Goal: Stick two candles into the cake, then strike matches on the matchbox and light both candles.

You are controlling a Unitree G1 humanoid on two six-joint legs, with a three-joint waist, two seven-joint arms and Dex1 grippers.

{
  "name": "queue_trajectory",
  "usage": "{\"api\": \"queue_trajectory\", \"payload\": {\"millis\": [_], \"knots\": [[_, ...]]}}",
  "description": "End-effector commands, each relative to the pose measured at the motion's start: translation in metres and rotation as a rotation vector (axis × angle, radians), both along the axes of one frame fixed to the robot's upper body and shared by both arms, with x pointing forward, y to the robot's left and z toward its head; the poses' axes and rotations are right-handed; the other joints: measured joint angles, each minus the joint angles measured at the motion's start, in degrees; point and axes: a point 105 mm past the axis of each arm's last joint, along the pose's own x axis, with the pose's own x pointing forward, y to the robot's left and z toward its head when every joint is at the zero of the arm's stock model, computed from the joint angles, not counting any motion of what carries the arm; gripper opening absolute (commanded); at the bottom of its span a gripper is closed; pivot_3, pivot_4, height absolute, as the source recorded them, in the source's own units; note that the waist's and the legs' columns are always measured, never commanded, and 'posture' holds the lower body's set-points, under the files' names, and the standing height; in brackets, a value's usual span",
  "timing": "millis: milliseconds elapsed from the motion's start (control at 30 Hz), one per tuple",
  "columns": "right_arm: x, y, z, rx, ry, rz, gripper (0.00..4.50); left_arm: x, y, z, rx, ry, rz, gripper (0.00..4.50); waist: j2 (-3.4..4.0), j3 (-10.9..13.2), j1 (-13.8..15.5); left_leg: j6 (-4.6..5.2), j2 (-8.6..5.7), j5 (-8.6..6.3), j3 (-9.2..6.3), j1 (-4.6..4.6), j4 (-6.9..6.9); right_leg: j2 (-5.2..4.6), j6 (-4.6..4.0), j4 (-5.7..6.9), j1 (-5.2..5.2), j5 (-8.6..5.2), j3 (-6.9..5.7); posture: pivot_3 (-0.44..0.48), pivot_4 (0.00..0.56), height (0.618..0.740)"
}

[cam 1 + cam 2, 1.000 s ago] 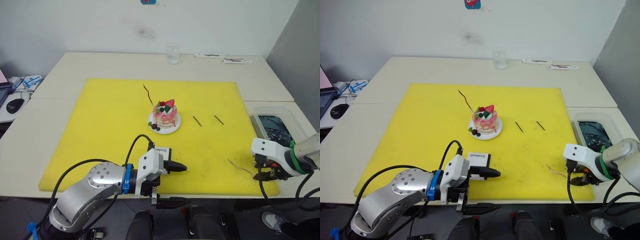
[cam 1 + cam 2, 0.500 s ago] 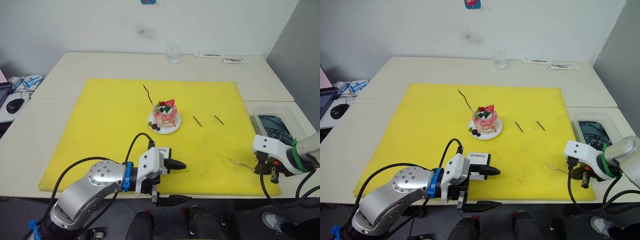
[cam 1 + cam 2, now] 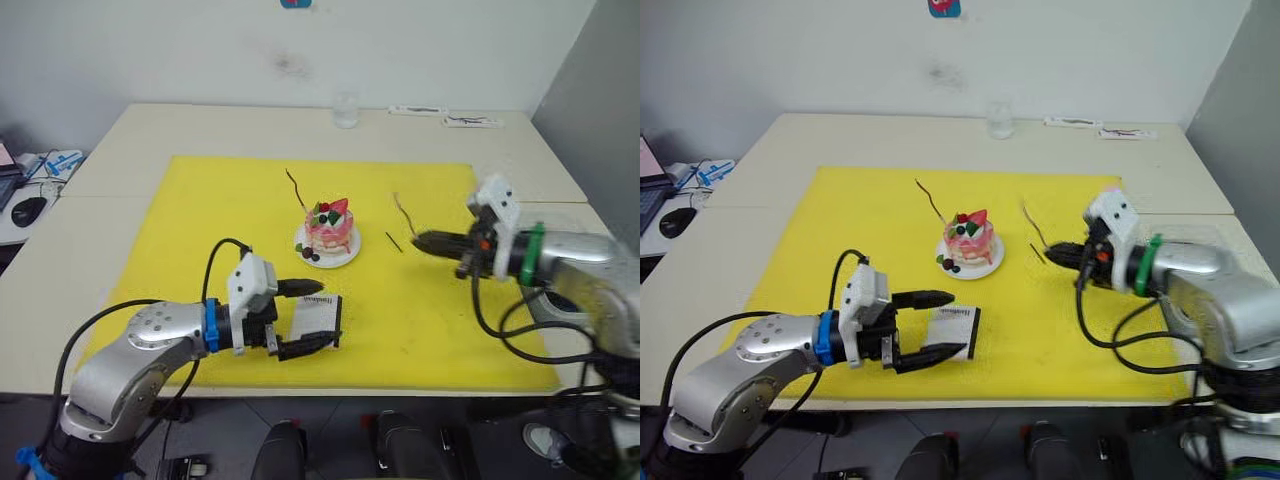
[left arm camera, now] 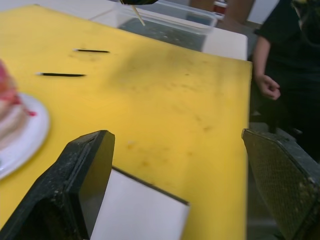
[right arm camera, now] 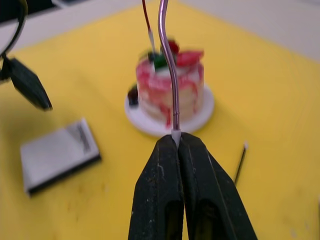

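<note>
The right pincer (image 5: 177, 142) is clenched on the pale plain end of a thin wavy candle (image 5: 168, 65), holding it above the yellow mat (image 3: 200, 230), just beside the cake (image 3: 330, 228) on the side nearer the table's right edge. The small round pink layered cake sits on a white plate (image 3: 346, 256) near the mat's middle, with the dark red wavy candle (image 3: 296, 188) already standing in its top. Two short straight dark matches (image 4: 62, 74) lie on the mat between the cake and the mat's right edge. The left pincer (image 3: 930, 325) is spread wide, its black fingers either side of the flat white matchbox (image 3: 958, 327) near the mat's front edge.
</note>
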Motion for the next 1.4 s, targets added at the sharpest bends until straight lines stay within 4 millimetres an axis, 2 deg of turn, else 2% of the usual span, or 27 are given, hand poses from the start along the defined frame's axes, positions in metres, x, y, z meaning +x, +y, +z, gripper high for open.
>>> {"api": "queue_trajectory", "payload": {"millis": [33, 100, 367, 600, 1000, 1400], "knots": [[0.010, 0.012, 0.018, 0.122, -0.200, -0.060, 0.04, 0.008, 0.009, 0.013, -0.009, -0.050, 0.040, 4.50, -0.01, 0.0, 0.1, 0.00, 0.00, 0.00, 0.00, -0.01, -0.01, -0.01, 0.01, -0.01, 0.02, 0.00, 0.00, 0.000, 0.150, 0.740], [0.015, 0.020, 0.019, 0.205, -0.239, -0.084, 0.04, 0.010, 0.012, 0.015, -0.007, -0.055, 0.051, 4.50, 0.00, 0.0, 0.1, 0.00, 0.00, 0.00, 0.01, -0.03, -0.01, -0.01, 0.02, -0.03, 0.01, 0.01, 0.00, 0.000, 0.150, 0.740], [0.034, 0.057, 0.007, 0.334, -0.342, -0.098, 0.04, 0.013, 0.018, 0.019, -0.012, -0.031, 0.070, 4.50, 0.02, 0.0, -0.2, -0.01, 0.00, 0.00, -0.01, 0.05, -0.03, -0.01, -0.04, 0.09, 0.01, -0.01, -0.01, 0.000, 0.150, 0.740], [0.045, 0.074, -0.008, 0.390, -0.332, -0.117, 0.04, 0.025, 0.023, 0.034, -0.102, -0.046, 0.147, 4.50, 0.03, 0.0, -0.3, -0.01, 0.01, 0.00, -0.05, 0.07, -0.02, 0.00, -0.06, 0.15, 0.02, -0.01, -0.03, 0.000, 0.150, 0.740], [0.058, 0.082, -0.025, 0.410, -0.298, -0.142, 0.04, 0.030, 0.023, 0.057, -0.137, -0.139, 0.188, 4.50, 0.03, 0.0, -0.5, -0.01, 0.01, 0.01, -0.05, 0.10, -0.03, 0.00, -0.05, 0.21, 0.01, 0.00, -0.02, 0.000, 0.150, 0.740], [0.061, 0.081, -0.038, 0.389, -0.271, -0.147, 0.04, 0.031, 0.022, 0.059, -0.120, -0.145, 0.192, 4.50, 0.04, 0.0, -0.7, -0.01, 0.01, 0.01, -0.06, 0.10, -0.03, 0.01, -0.06, 0.24, 0.00, -0.01, -0.02, 0.000, 0.150, 0.740]]}}
